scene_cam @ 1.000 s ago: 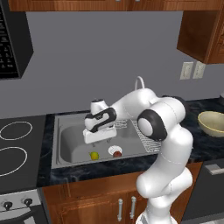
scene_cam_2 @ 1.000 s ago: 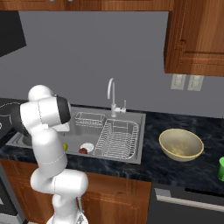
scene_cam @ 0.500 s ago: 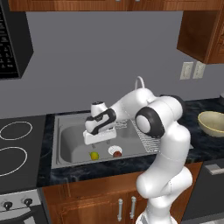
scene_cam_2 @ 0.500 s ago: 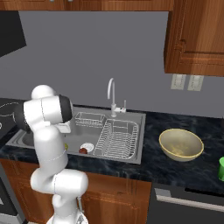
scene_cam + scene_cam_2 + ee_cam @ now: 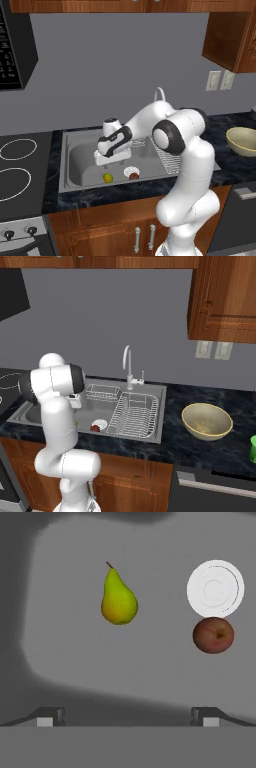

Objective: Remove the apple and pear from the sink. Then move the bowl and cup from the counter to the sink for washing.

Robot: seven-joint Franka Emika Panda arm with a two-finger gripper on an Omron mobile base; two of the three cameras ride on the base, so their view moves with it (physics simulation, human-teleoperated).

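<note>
My gripper hangs open over the left half of the sink, its two fingertips spread wide with nothing between them. Below it on the basin floor lie the yellow-green pear and the dark red apple, the apple touching the round white drain. The pale tan bowl rests on the black counter right of the sink. The green cup stands at the far right edge of the right base view.
A wire dish rack fills the sink's right half, and a small wire basket sits at the back. The chrome faucet rises behind the basin. A stovetop lies left of the sink.
The hand has drifted slightly left and lower over the left basin. Fruit, bowl and cup have not moved.
</note>
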